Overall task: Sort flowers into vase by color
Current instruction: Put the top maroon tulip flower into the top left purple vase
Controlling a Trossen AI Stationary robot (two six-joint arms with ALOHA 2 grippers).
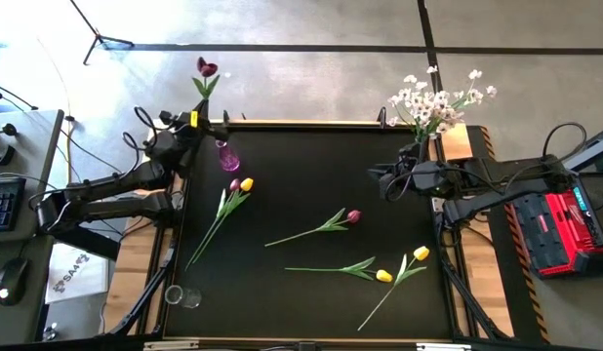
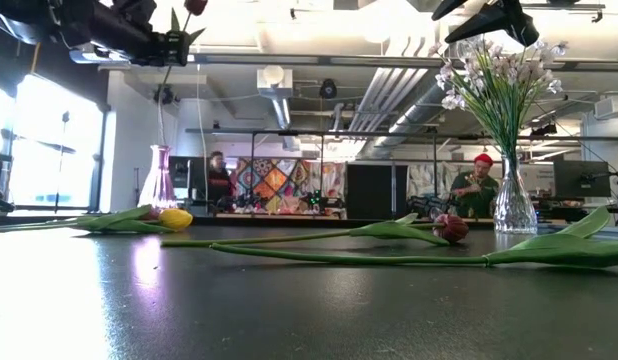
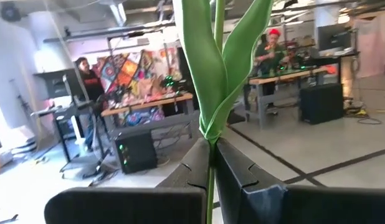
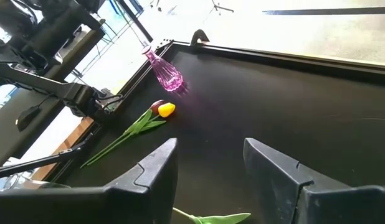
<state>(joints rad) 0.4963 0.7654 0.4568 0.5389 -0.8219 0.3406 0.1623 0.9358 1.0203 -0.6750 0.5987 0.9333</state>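
My left gripper [image 1: 195, 120] is raised over the table's far left corner, shut on a dark red tulip [image 1: 206, 68] whose bloom points up [image 2: 194, 6]. A pink vase [image 1: 226, 156] [image 2: 157, 178] stands just below it. White blossoms [image 1: 436, 97] stand in a clear vase [image 2: 514, 205] at the far right corner. Lying flat on the table are a yellow tulip with a red one [image 1: 240, 185], a red tulip [image 1: 353, 216] and two yellow tulips [image 1: 382, 276] [image 1: 421, 253]. My right gripper [image 1: 384, 183] [image 4: 208, 165] hovers open at the right side. My left gripper pinches the red tulip's green stem [image 3: 210, 163] between its two fingers, just under the leaves [image 3: 220, 68]. The fingers lie level, across the stem. The flower is lifted clear and upright, bloom above the fingers, and the thin stem [image 2: 165, 105] hangs down toward the pink vase.
The black table has a raised rim [image 1: 311, 124]. A small clear glass [image 1: 181, 295] stands beside the table's near left corner. Two people [image 2: 217, 180] [image 2: 476, 185] are at benches in the room beyond. Bare black surface lies between the flowers and the far edge.
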